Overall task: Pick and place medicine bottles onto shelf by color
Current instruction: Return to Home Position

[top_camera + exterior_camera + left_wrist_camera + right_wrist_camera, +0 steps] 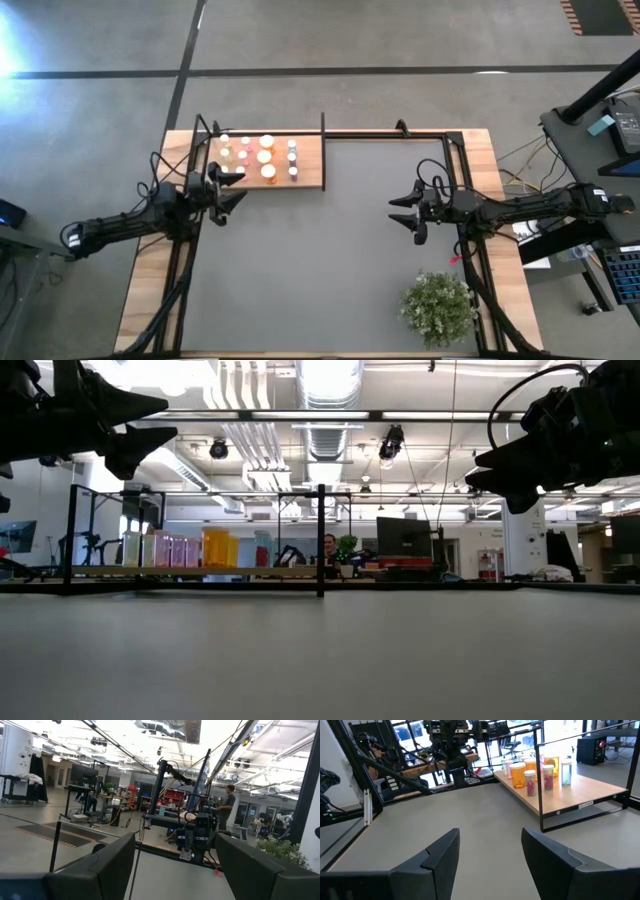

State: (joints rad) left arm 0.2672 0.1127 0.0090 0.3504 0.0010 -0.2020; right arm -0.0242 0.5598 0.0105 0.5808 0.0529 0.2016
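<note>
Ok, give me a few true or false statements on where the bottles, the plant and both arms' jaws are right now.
1. Every one of the medicine bottles in view stands on the shelf. True.
2. The right arm has its jaws shut on a bottle. False: the jaws are open and empty, above the bare tabletop.
3. The plant stands right beside the shelf. False: it is at the opposite corner of the table, on the right arm's side.
4. The left arm holds its jaws open and empty at the shelf's left end. True.
</note>
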